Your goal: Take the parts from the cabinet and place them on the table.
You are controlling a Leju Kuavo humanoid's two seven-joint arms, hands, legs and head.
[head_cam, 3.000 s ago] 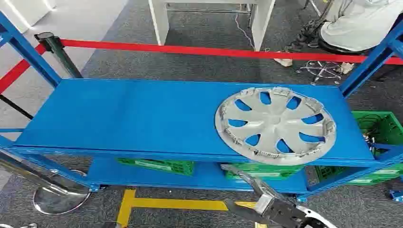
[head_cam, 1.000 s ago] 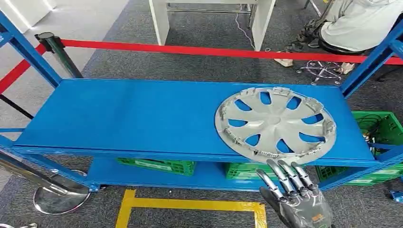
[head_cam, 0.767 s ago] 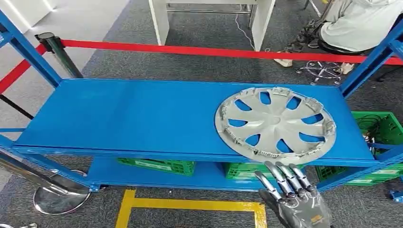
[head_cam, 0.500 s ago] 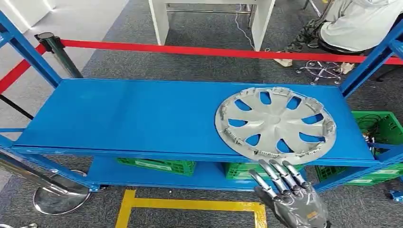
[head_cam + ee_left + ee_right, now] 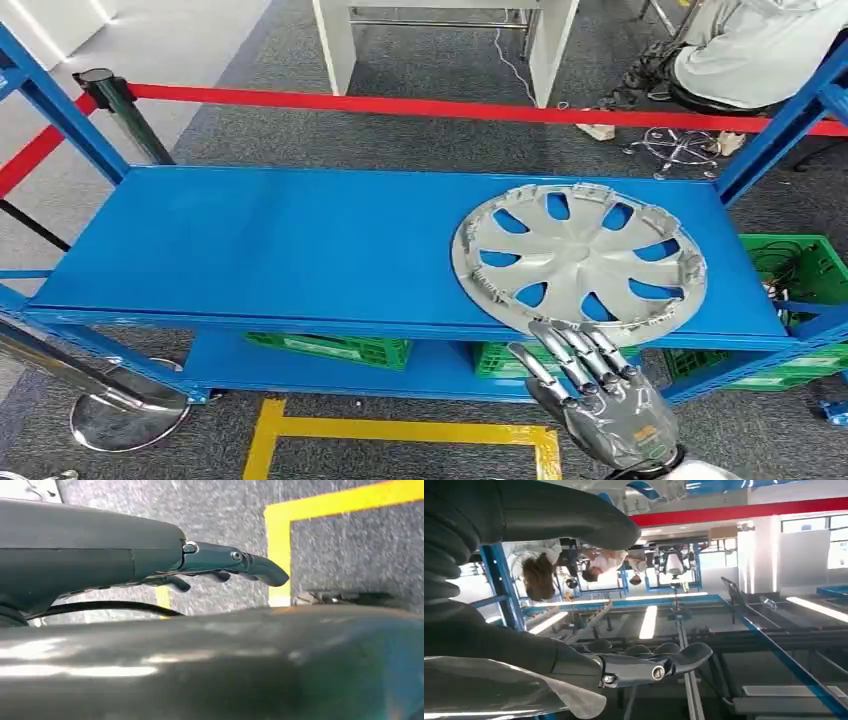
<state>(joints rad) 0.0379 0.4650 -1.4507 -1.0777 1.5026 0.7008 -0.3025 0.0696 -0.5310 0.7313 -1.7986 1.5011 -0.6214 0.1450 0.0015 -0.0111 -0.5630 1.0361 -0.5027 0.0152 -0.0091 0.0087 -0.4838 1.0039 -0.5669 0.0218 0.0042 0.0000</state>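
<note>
1. A silver wheel cover (image 5: 579, 263) lay flat on the top shelf (image 5: 280, 250) of a blue metal rack, toward the shelf's right end, with its near rim right at the shelf's front edge.
2. The right robot hand (image 5: 598, 392) was raised in front of the rack, just below that front edge, palm side turned away from the head camera.
3. Its fingers (image 5: 566, 350) were spread apart and stretched toward the wheel cover, the tips at or overlapping its near rim; whether they touched it could not be told. The hand held nothing.
4. In the right wrist view the same hand (image 5: 644, 665) showed its fingers extended and empty, with a silvery surface lying against its underside.
5. The left robot hand (image 5: 220, 567) hung low over grey carpet and a yellow floor line (image 5: 280, 540), its fingers loosely extended and holding nothing.
6. Green crates (image 5: 330, 349) sat on the lower shelf of the rack.
7. Behind the rack ran a red barrier belt (image 5: 400, 105) from a dark post (image 5: 125, 115), and a person in light clothing (image 5: 750, 50) sat beyond it at the right.
</note>
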